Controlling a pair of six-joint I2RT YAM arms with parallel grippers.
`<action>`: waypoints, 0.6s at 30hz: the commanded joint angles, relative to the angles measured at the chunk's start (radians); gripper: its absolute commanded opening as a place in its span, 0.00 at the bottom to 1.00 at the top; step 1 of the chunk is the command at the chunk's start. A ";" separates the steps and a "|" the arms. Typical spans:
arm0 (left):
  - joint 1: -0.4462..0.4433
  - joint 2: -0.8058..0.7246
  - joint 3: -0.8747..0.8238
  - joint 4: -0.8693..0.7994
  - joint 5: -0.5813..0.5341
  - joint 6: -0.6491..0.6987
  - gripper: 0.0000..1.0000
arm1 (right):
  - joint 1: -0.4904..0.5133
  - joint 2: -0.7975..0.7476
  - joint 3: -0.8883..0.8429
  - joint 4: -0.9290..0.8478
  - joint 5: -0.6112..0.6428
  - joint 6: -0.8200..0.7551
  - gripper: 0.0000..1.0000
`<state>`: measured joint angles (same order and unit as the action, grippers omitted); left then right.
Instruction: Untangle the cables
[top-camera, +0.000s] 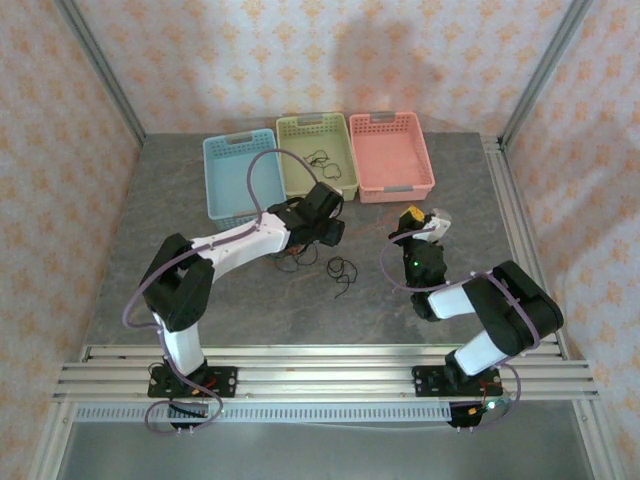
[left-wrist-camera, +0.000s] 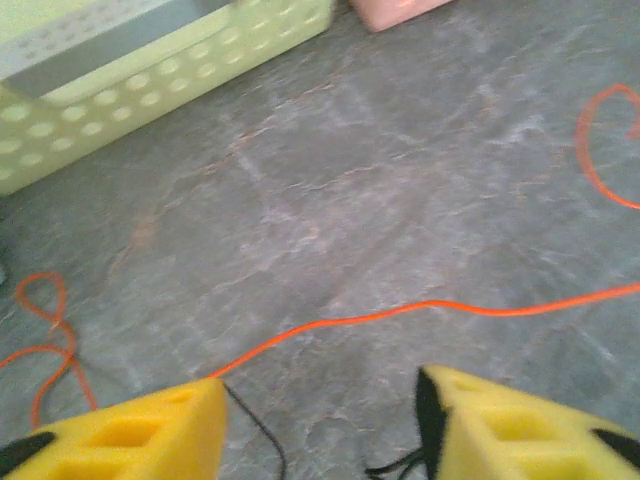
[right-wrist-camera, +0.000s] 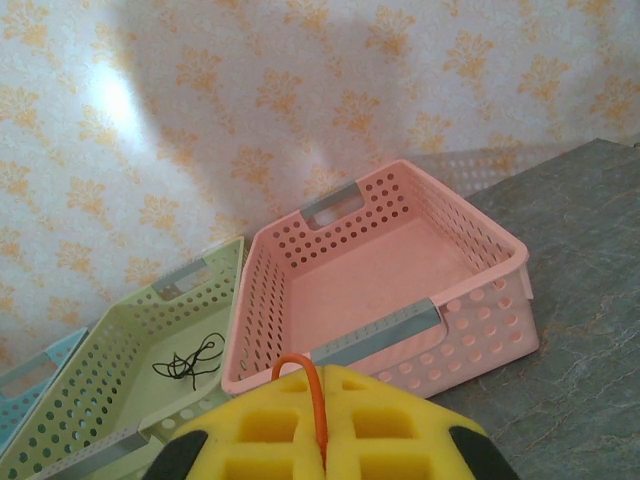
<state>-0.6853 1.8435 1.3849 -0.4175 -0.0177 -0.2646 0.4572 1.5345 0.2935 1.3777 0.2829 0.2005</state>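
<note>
Thin orange cable (right-wrist-camera: 318, 400) (arched), perforated pink basket (right-wrist-camera: 480, 322)

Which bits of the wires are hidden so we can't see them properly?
Top view: the left gripper covers part of the wires, so any crossings under it are hidden.
Left wrist view: the orange cable leaves the right edge and ducks behind a yellow finger; its ends are unseen.
Right wrist view: the right gripper pinches an orange loop; the rest is hidden behind it.
</note>
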 joint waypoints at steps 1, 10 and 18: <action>0.013 0.113 0.107 -0.123 -0.135 -0.023 0.60 | -0.006 0.017 0.002 0.028 -0.016 -0.010 0.00; 0.038 0.244 0.228 -0.261 -0.217 -0.041 0.68 | -0.007 0.023 0.006 0.028 -0.024 -0.008 0.00; 0.046 0.310 0.280 -0.328 -0.226 -0.034 0.57 | -0.007 0.035 0.010 0.029 -0.025 -0.015 0.00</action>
<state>-0.6411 2.1418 1.6371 -0.6743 -0.2134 -0.2901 0.4572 1.5616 0.2935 1.3777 0.2646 0.1989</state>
